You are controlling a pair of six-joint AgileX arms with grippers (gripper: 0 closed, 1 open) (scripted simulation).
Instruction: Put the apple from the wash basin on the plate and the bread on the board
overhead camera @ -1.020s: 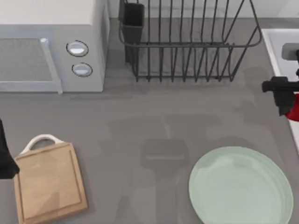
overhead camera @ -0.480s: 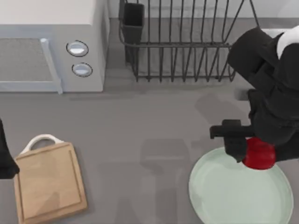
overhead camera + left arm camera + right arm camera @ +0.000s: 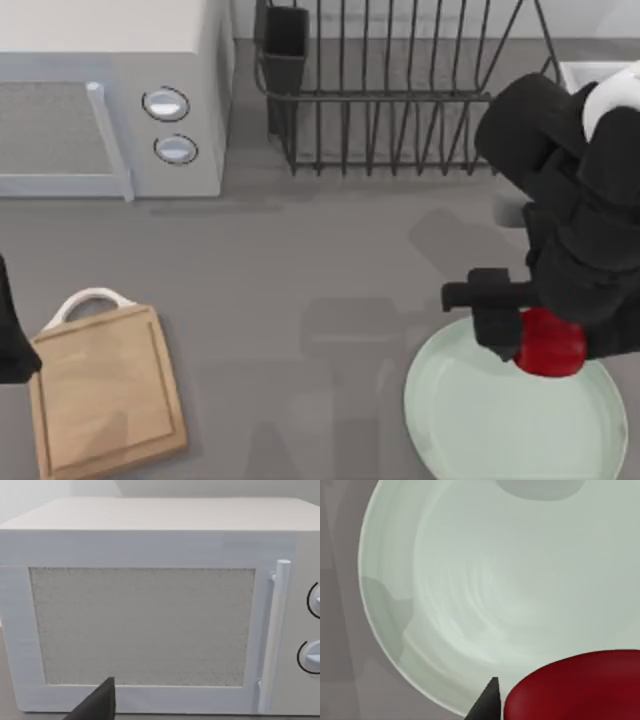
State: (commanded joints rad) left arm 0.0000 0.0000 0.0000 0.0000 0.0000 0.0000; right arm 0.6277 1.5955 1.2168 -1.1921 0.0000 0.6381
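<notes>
The red apple [image 3: 550, 343] hangs just above the far rim of the mint-green plate [image 3: 470, 420], with my right gripper [image 3: 528, 335] shut on it. In the right wrist view the apple [image 3: 575, 685] sits close under the camera, with the plate [image 3: 470, 580] spread out below it. The light-wood board [image 3: 105, 390] with its white loop handle lies at the front left with nothing on it. My left arm [image 3: 12, 340] is parked at the left edge beside the board. A corner of the wash basin [image 3: 590, 75] shows at the back right. The bread is out of view.
A white microwave [image 3: 100, 100] stands at the back left and faces the left wrist camera as microwave [image 3: 150, 615]. A black wire dish rack [image 3: 400, 90] stands at the back centre. Bare grey counter lies between board and plate.
My right arm carried the apple from the basin side at the right edge leftward to over the plate, then shifted slightly. The left arm has not moved.
</notes>
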